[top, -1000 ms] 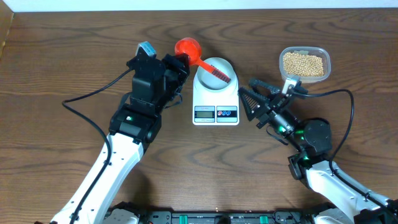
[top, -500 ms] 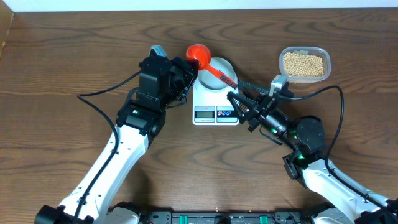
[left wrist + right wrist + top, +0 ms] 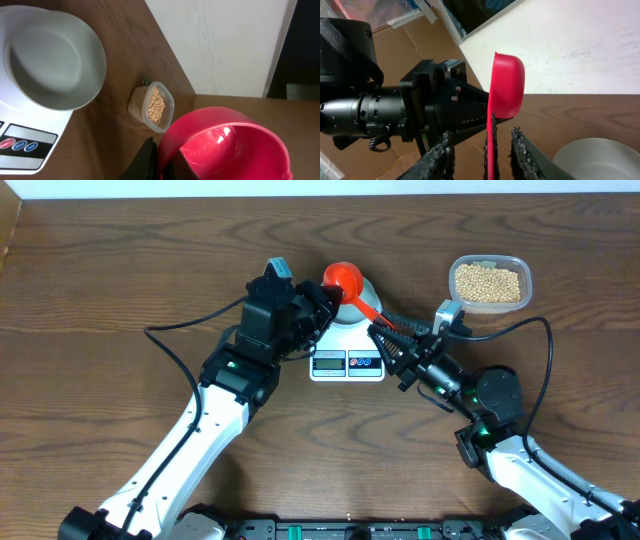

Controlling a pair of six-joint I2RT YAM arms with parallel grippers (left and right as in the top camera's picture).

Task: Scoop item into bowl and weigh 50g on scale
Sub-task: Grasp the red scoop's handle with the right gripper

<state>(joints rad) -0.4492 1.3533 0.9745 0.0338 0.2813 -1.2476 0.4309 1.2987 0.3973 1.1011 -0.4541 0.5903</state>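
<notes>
A red scoop (image 3: 343, 277) hangs over the white scale (image 3: 347, 362), with my left gripper (image 3: 325, 300) shut on the rim of its cup. In the left wrist view the empty red cup (image 3: 225, 145) fills the lower right, and the dark fingers (image 3: 146, 159) pinch its edge. The scoop's handle (image 3: 492, 145) runs between the toothed fingers (image 3: 442, 155) of my right gripper (image 3: 482, 137), which stand apart with a gap on each side. The pale bowl (image 3: 50, 55) sits empty on the scale (image 3: 20, 135). The tan beans (image 3: 488, 282) lie in a clear tub at the far right.
The clear plastic tub (image 3: 152, 105) stands on the wood table beyond the scale. The left arm's black wrist (image 3: 420, 110) is close by, to the left of the right gripper. Cables trail across the table (image 3: 120, 300) from both arms.
My left arm has carried the scoop rightwards over the scale. My right gripper has moved left to the scoop's handle, and its jaws have narrowed around it.
</notes>
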